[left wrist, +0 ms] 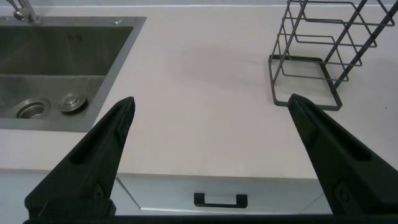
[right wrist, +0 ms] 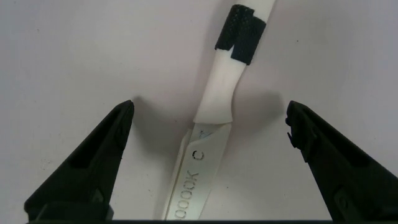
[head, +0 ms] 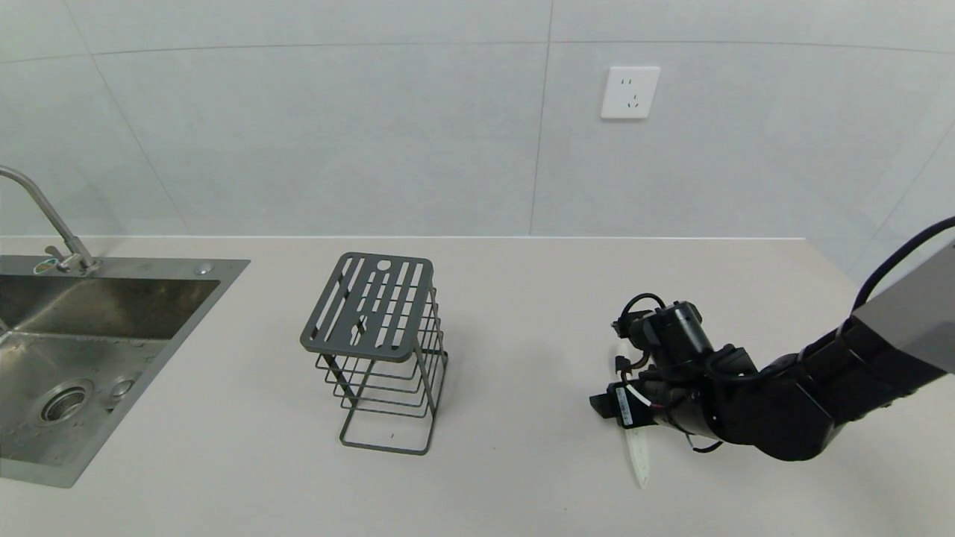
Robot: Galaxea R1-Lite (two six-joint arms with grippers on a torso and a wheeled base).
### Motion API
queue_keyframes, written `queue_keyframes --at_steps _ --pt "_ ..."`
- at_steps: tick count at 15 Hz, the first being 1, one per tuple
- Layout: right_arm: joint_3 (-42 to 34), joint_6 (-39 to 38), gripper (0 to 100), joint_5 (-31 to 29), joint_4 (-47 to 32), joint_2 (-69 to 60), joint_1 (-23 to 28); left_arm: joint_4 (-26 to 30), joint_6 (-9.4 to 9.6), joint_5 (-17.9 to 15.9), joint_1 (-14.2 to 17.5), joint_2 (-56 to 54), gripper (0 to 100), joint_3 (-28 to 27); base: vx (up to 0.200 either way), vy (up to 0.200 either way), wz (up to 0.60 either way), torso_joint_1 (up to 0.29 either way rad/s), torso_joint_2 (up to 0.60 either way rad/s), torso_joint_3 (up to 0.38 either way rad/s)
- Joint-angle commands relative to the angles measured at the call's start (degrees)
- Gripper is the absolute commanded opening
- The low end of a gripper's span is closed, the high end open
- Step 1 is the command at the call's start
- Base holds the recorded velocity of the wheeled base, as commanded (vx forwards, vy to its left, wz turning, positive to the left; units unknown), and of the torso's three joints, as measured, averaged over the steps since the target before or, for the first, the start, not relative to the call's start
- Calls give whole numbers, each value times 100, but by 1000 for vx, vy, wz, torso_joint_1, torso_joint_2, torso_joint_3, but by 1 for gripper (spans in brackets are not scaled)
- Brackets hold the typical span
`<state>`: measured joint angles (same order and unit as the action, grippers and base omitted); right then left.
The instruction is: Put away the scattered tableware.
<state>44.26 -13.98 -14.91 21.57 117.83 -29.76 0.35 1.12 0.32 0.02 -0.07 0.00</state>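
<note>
While the right hand (head: 625, 397) hangs low over the pale, matte table (head: 522, 298), its two black wedge-shaped fingers (right wrist: 93, 162) stand spread wide and grip nothing. Directly beneath it lies a knife (head: 639, 455), flat on the table. In the right wrist view the knife (right wrist: 221, 87) runs through the gap of that hand (right wrist: 209, 109), clear of both fingers: a smooth, white, rounded handle narrowing into a flat white blade with small print near its base. A black textured band (right wrist: 241, 34) wraps the handle farther from the blade.

Well apart from this hand, on its left side, stands a rack (head: 373, 350) of thin dark-grey wire, box-shaped, topped by a tilted plate cut with long slots. Beyond the rack, farther from the hand, a brushed steel sink (head: 89, 313) is sunk into the table, with a curved metal tap (head: 45, 216) at its back.

The left hand (left wrist: 211, 102) is likewise spread and empty, above the table's near edge, with the sink (left wrist: 62, 56) to one side ahead of it and the rack's wire base (left wrist: 305, 81) to the other.
</note>
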Motion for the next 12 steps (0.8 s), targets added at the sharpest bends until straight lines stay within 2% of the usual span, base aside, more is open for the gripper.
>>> queue_keyframes --at_steps 1,2,3,6,12 --pt "-6 1 100 14 6 3 -4 0 2 3 -2 7 100 0 0 0 0 0 0 0" --pt "-23 1 100 23 -3 11 5 0 2 -5 6 7 100 0 0 0 0 0 0 0" --pt "-49 -8 0 41 -3 47 23 0 11 3 -2 7 100 0 0 0 0 0 0 0" --pt "-76 -280 0 50 -65 82 23 0 -7 3 -2 7 100 0 0 0 0 0 0 0" --pt "3 -245 0 23 -12 -226 5 -18 -68 3 -2 7 100 0 0 0 0 0 0 0"
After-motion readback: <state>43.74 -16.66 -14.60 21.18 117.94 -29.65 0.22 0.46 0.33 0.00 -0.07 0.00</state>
